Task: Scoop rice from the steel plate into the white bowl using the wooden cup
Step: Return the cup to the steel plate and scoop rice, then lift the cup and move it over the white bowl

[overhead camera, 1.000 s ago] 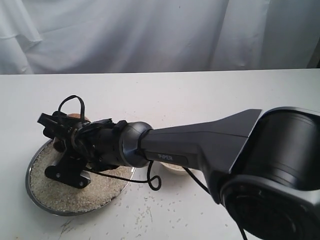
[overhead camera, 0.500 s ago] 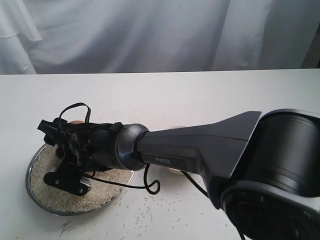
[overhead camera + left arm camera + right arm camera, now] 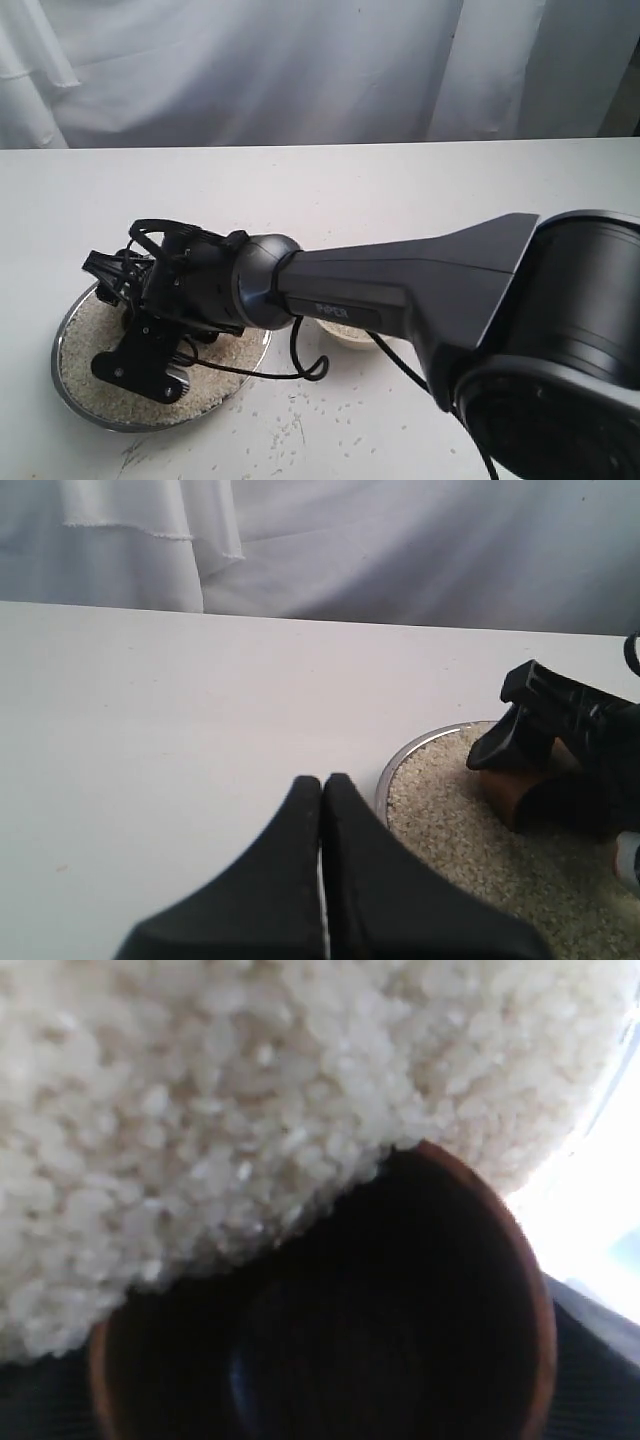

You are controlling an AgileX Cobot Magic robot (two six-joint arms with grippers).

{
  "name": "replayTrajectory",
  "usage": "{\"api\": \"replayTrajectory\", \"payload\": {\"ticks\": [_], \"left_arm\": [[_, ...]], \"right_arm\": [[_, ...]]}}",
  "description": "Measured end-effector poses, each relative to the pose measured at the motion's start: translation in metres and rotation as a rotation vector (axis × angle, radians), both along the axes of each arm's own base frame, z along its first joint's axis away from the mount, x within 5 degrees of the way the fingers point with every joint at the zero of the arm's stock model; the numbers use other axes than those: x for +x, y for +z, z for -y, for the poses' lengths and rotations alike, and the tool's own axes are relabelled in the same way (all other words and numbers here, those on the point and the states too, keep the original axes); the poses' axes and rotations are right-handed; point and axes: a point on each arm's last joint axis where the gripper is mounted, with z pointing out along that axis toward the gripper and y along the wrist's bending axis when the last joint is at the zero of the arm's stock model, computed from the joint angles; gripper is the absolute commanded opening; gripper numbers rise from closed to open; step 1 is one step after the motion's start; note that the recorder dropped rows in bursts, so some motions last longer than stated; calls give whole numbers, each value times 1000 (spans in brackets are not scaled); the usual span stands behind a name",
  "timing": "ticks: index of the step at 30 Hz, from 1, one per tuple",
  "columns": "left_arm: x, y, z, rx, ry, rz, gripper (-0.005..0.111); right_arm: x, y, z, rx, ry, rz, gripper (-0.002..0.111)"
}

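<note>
Glossy wooden cup (image 3: 506, 794), rigid, likely slippery: right fingers (image 3: 520, 742) clamp its barrel wide, rim in rice (image 3: 200, 1110); left fingers (image 3: 300, 865) closed, empty.

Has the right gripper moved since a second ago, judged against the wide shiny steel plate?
Yes. The right gripper has dropped lower over the wide shiny steel plate, dipping towards the pale rice grains.

White curtain (image 3: 300, 70) behind white table (image 3: 420, 190)
</note>
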Motion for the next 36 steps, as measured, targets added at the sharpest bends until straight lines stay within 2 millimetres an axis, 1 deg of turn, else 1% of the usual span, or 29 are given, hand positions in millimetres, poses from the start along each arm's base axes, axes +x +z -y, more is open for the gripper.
{"api": "replayTrajectory", "payload": {"ticks": [2,5,10,15,17,25,29,33,36], "left_arm": [[0,0,0,0,0,0,0],[0,0,0,0,0,0,0],[0,0,0,0,0,0,0],[0,0,0,0,0,0,0],[0,0,0,0,0,0,0],[0,0,0,0,0,0,0],[0,0,0,0,0,0,0],[0,0,0,0,0,0,0],[0,0,0,0,0,0,0]], "right_arm": [[-3,-1,2,-25,10,-32,0],[-7,4,5,-54,6,-91,0],[-13,4,7,-68,-2,-161,0],[-11,6,11,-65,-16,-245,0],[-8,6,13,-59,-31,-265,0],[10,15,21,-7,-135,-490,0],[20,19,24,15,-177,-569,0],[34,25,29,58,-217,-613,0],[41,27,33,84,-242,-640,0]]}}
